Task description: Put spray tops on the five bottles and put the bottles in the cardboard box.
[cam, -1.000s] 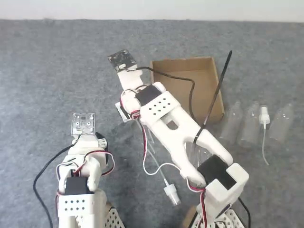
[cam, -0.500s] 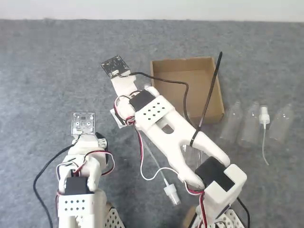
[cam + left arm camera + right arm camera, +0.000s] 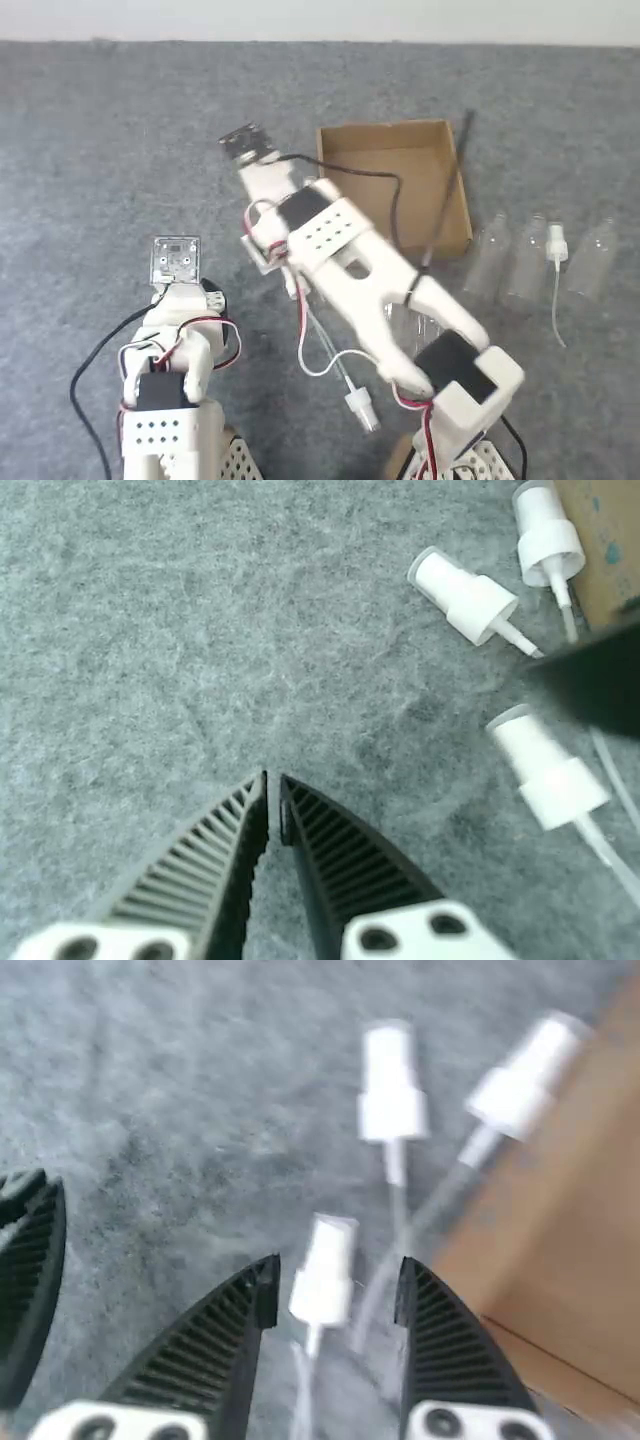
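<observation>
Right tool (image 3: 337, 1268), jaws spread, straddles a spray top (image 3: 325, 1275) on the worktop (image 3: 90, 150). Left tool (image 3: 273, 778) is closed, empty. No bottle lies in the cardboard box (image 3: 385, 128). The bottles (image 3: 527, 262) wait beside it, so nearly everything is left. The high view gives bottles and box interior, the wrist views the jaw gaps.

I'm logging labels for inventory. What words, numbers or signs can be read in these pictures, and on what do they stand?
No text can be read.
The box has a few blue marks on its wall, too blurred to read.
The bottles and spray tops show no print.
</observation>
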### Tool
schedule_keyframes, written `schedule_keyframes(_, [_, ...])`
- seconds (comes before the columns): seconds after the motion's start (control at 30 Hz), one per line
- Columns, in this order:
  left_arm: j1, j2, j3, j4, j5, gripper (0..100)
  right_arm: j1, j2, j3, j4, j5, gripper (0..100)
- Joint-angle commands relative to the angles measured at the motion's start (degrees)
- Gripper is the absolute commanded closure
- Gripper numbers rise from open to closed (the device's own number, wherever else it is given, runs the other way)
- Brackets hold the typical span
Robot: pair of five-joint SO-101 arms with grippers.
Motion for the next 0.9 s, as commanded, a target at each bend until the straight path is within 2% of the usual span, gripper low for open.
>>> schedule_keyframes(0.0, [-0.1, 0.0, -0.4, 0.2, 0.2, 99, 6.7, -11.6, -8.8, 11.6, 3.7, 84.8])
schedule_keyframes(0.23, [-0.1, 0.0, -0.4, 0.2, 0.2, 99, 17.3, -22.6, -9.6, 26.1, 15.5, 84.7])
schedule_keyframes(0.47, [-0.1, 0.0, -0.4, 0.2, 0.2, 99, 29.3, -27.7, -9.1, 33.5, 20.7, 85.0])
schedule_keyframes(0.63, [-0.1, 0.0, -0.4, 0.2, 0.2, 99, 37.2, -34.9, -1.2, 32.0, 26.5, 84.7])
schedule_keyframes(0.87, [-0.1, 0.0, -0.4, 0.2, 0.2, 99, 51.9, -42.1, 12.1, 21.1, 34.0, 84.5])
